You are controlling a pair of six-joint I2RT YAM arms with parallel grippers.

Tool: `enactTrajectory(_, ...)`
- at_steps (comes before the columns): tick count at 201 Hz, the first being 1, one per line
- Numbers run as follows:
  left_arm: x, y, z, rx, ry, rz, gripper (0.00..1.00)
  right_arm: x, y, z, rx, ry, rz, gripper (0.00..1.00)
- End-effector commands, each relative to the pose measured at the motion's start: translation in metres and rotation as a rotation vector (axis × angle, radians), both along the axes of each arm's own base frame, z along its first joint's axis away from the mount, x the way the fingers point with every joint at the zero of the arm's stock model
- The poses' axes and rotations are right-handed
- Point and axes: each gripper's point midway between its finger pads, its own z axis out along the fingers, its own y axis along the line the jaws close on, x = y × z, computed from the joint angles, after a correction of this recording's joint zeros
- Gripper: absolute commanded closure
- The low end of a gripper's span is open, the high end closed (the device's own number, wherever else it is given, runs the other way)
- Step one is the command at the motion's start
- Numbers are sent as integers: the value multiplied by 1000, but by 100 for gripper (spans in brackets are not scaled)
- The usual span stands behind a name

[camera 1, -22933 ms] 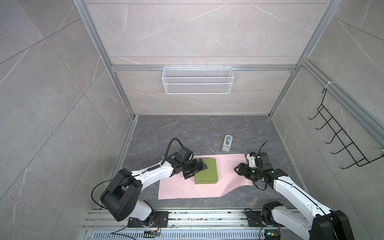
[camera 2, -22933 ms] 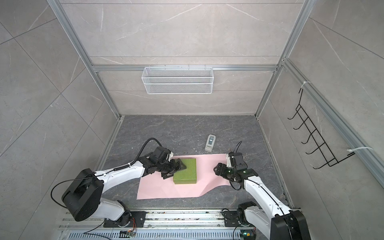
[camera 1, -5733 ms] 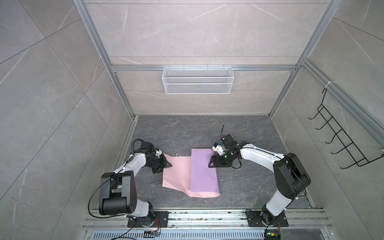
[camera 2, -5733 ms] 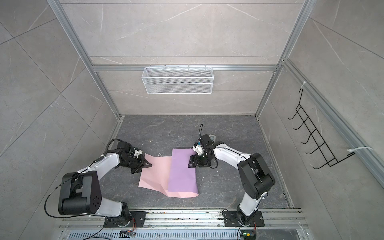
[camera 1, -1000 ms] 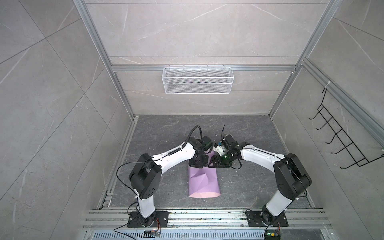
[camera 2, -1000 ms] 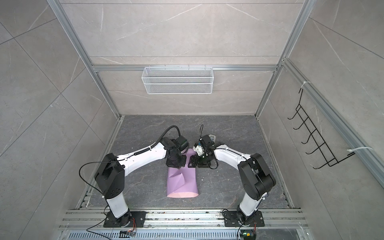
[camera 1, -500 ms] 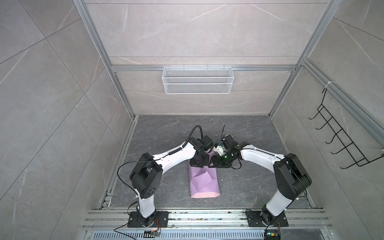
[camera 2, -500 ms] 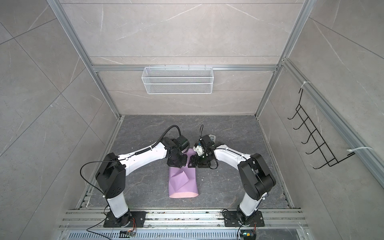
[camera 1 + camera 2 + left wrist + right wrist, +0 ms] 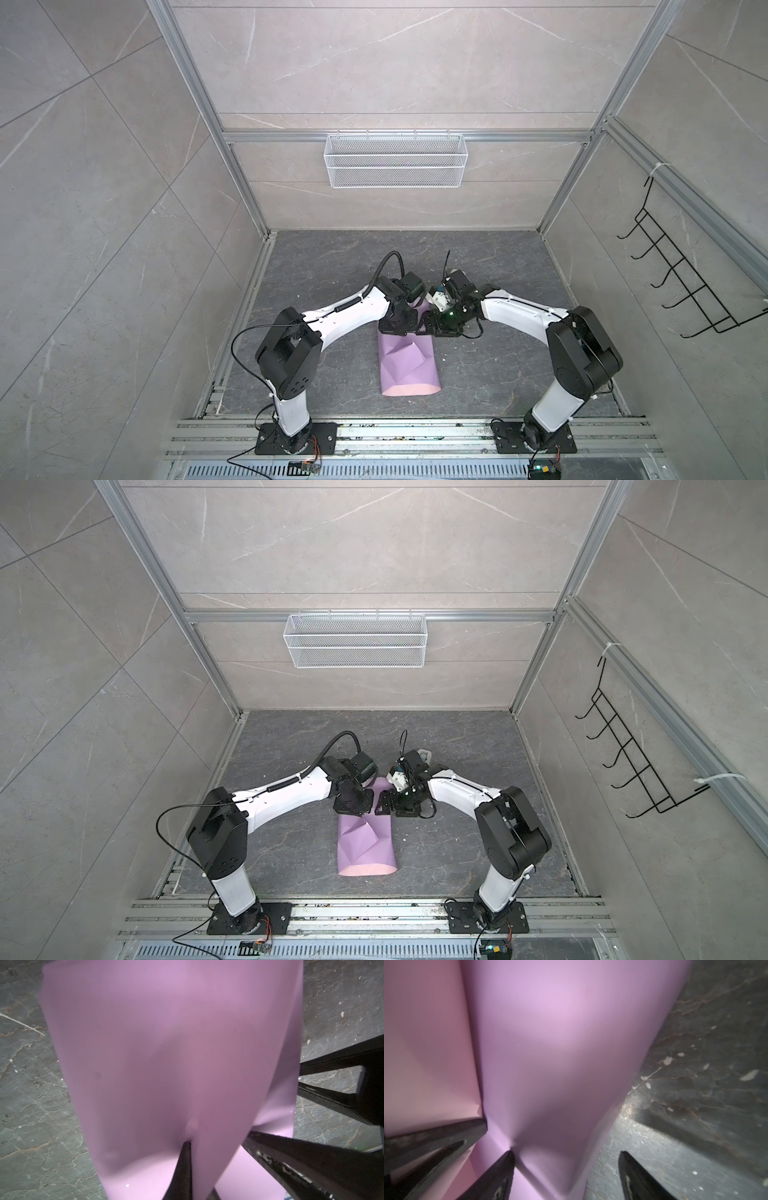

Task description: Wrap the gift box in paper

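Both top views high, looking down over the whole scene; both wrist views close upon the paper [image 9: 166,1043]

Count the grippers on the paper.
2. The left gripper, shut on the paper, is at its far end. The right gripper, open, straddles the paper's edge right beside it. Neither is hidden.
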Motion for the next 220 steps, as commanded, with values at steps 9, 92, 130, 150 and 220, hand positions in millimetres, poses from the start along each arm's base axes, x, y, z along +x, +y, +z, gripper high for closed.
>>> enactTrajectory(9, -13, 17, -18, 72, 50, 6, 100, -3, -8, 9, 24, 13, -32, 19)
enactTrajectory(92, -10, 14, -15, 62, 42, 2, 100, -19, -25, -5, 12, 58, -49, 19)
enactTrajectory(130, -3, 3, -3, 20, 20, -1, 100, -25, -32, -22, -25, 82, -59, 21)
enactTrajectory(150, 0, -5, 5, -10, 10, -2, 100, -27, -33, -26, -35, 86, -62, 22)
enactTrajectory(220, 9, -31, 23, -103, -2, -12, 100, -27, -35, -30, -47, 90, -61, 23)
